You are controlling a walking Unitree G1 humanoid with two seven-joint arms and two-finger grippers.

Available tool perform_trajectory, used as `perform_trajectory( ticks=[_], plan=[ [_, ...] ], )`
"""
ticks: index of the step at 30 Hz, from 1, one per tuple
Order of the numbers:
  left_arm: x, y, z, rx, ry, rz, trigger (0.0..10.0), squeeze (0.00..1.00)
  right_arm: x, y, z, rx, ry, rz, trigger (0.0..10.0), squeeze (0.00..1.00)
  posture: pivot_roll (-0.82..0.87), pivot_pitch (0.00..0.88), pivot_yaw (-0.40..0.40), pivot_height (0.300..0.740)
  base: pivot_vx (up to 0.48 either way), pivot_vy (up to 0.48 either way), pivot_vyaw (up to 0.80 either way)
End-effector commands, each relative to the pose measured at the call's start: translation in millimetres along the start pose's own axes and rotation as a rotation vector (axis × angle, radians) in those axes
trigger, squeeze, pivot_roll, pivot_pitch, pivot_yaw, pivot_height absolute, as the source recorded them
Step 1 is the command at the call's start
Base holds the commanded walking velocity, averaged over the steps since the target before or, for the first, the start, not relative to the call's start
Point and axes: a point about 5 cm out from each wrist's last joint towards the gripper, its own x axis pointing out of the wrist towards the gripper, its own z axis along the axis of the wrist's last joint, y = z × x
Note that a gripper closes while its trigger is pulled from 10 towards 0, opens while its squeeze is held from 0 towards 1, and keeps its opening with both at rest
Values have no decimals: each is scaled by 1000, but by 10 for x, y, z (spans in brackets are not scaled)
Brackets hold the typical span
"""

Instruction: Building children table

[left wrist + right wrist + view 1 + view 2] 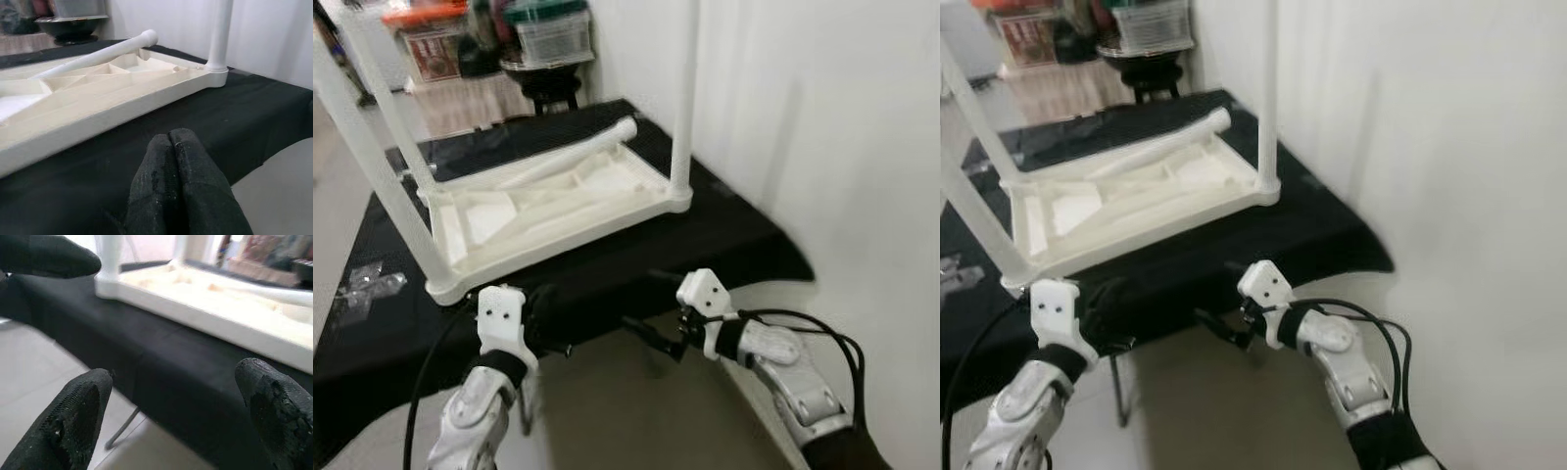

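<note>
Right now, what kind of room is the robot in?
Probably a room in a home. A white children's table lies upside down on a black-covered table by a white wall, with lidded storage boxes stacked behind.

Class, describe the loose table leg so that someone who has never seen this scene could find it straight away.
Find the black-covered table beside the white wall; on it a white plastic tabletop lies upside down, ribbed underside up. The loose leg is the white tube lying flat, diagonally across that underside, knobbed end towards the far corner. Unlike the other legs, which stand upright in the corners, it lies down, unattached.
</note>
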Motion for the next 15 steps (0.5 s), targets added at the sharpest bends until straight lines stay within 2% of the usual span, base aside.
perform_trajectory(
  ticks=[1,15],
  plan=[
    [-41,63,-46,8,26,22,10000,0,48,57,18,-17,-7,35,10000,0,-71,47,34,740,0,0,800],
    [-45,68,-46,8,24,19,10000,0,58,71,4,-21,7,45,10000,0,-71,46,36,740,0,0,800]
  ],
)
